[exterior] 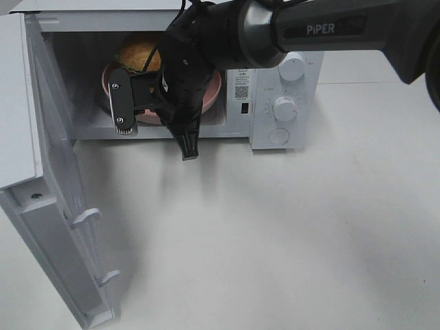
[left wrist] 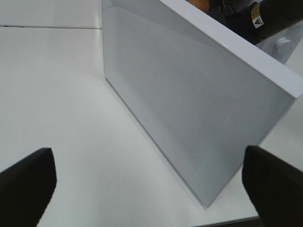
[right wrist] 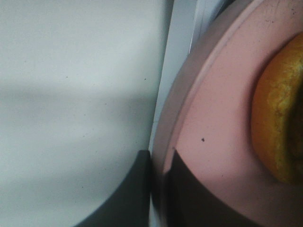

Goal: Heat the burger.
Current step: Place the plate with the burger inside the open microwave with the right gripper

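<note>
The burger (exterior: pixel 137 51), with its golden-brown bun, sits on a pink plate (exterior: pixel 214 96) inside the open white microwave (exterior: pixel 265 130). My right arm (exterior: pixel 206 41) reaches in from the right, and its black wrist covers the front of the plate. In the right wrist view my right gripper (right wrist: pixel 161 158) is shut on the plate's rim (right wrist: pixel 189 94), one finger inside and one outside, with the bun (right wrist: pixel 277 118) close by. My left gripper (left wrist: pixel 151 184) stands open and empty over the table, facing the outside of the microwave door (left wrist: pixel 189 109). It does not show in the exterior high view.
The microwave door (exterior: pixel 62 227) hangs wide open at the left, reaching toward the table's front. The control panel, with two knobs (exterior: pixel 284 108), is at the microwave's right. White tabletop (exterior: pixel 275 234) spreads in front.
</note>
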